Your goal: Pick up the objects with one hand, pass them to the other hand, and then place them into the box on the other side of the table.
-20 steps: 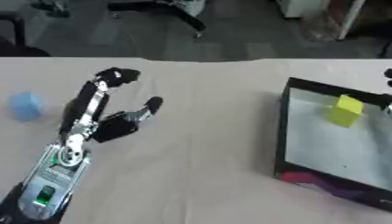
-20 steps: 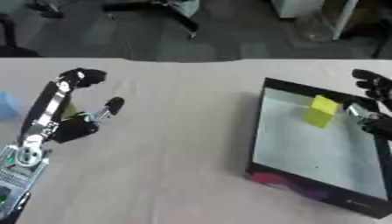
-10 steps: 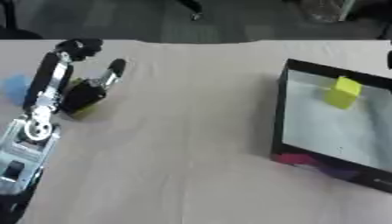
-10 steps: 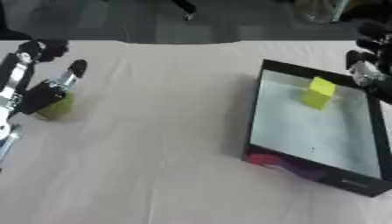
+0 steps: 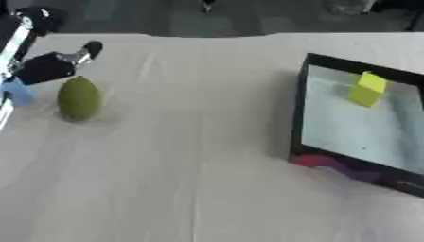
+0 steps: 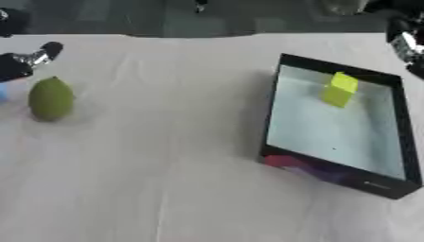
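Observation:
A green egg-shaped object lies on the table at the left. Just left of it a blue block shows, partly hidden by my left arm. My left hand is open just above and behind the green object, thumb pointing right, holding nothing. A black box with a pale floor stands at the right, and a yellow block lies in its far part. Only a part of my right hand shows, at the upper right beyond the box's far corner.
A beige cloth covers the table. The table's far edge runs along the top, with dark floor behind it. A red and purple print marks the box's near wall.
The view has shifted. My left hand has drawn back to the left, uncovering the green object. My right hand has gone up toward the upper right corner.

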